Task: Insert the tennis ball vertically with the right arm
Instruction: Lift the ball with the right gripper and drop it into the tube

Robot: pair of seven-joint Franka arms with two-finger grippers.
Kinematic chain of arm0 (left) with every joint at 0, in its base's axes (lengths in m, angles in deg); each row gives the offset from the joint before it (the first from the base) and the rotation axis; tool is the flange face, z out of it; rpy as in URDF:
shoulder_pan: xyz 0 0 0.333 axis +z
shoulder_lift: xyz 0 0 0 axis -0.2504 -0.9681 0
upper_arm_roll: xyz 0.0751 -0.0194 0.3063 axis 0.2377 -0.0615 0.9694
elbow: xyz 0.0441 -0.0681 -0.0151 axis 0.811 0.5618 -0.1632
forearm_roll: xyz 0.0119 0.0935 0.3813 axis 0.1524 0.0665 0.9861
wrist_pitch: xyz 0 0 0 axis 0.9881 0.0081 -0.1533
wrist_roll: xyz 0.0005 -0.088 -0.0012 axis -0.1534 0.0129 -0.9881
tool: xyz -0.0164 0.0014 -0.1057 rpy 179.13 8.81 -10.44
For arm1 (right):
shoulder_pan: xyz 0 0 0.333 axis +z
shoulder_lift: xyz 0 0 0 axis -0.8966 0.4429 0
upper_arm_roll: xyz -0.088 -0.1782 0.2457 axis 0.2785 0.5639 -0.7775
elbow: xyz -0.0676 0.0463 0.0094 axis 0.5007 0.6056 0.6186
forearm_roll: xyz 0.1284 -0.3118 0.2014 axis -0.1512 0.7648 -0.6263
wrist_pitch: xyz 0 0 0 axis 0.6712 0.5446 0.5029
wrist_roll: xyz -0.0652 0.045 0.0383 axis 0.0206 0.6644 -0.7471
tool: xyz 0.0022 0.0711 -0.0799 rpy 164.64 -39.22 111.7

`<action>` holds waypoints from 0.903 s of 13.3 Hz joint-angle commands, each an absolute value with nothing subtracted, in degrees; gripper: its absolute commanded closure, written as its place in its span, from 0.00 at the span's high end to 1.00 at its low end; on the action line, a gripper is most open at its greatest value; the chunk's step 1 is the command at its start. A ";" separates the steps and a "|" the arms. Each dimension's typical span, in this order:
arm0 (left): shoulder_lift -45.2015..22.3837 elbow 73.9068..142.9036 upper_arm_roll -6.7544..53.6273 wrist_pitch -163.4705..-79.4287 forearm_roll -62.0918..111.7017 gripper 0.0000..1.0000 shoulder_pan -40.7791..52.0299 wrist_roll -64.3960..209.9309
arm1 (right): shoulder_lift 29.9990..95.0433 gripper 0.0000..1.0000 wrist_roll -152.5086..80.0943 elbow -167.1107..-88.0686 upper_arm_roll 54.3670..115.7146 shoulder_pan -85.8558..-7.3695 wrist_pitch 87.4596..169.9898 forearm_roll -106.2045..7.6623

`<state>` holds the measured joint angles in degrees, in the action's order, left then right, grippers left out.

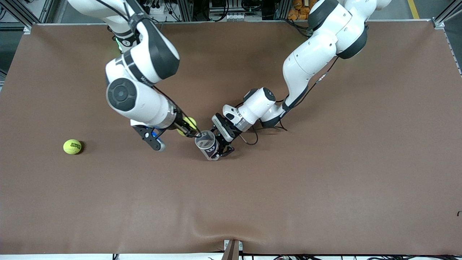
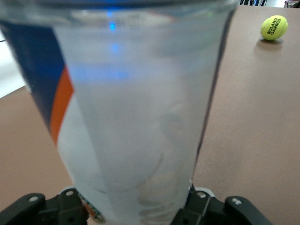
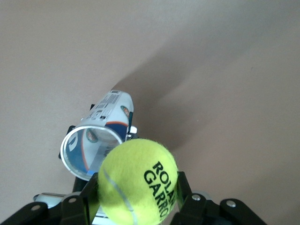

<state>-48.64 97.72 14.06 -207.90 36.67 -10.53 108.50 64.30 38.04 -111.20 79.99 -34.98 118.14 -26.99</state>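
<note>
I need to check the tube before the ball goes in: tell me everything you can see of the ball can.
The ball can is a clear plastic tube with a blue, white and orange label and a barcode. Its mouth is open, no lid on it, and it looks empty. It stands roughly upright near the table's middle, clamped low by the left hand. The right hand holds a tennis ball just beside its rim.

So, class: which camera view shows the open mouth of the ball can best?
The right wrist view: it looks down on the can's round open rim, with the held tennis ball beside it. The front view shows the can small, clamped by the left gripper. The left wrist view shows only its clear wall, not the mouth.
</note>
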 commanded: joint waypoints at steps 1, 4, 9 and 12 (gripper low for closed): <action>-49.33 97.11 14.34 -208.10 36.17 0.69 -11.16 108.40 | 66.21 0.00 40.63 -109.34 80.47 -34.27 120.32 -27.98; -49.24 97.11 14.34 -208.19 36.08 0.69 -11.43 108.40 | 67.97 0.00 43.35 -109.08 80.47 -33.04 123.40 -27.81; -49.24 97.11 14.34 -208.19 36.17 0.69 -11.34 108.40 | 70.26 0.28 47.57 -108.11 80.47 -31.54 126.66 -27.98; -49.16 97.29 14.34 -208.19 36.26 0.69 -11.34 108.40 | 71.31 1.00 47.40 -107.85 80.56 -29.88 128.14 -27.55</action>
<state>-48.64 97.73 14.07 -207.90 36.67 -10.70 108.51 69.75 46.73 -110.05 79.97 -31.65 127.57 -27.03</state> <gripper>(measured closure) 0.304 0.176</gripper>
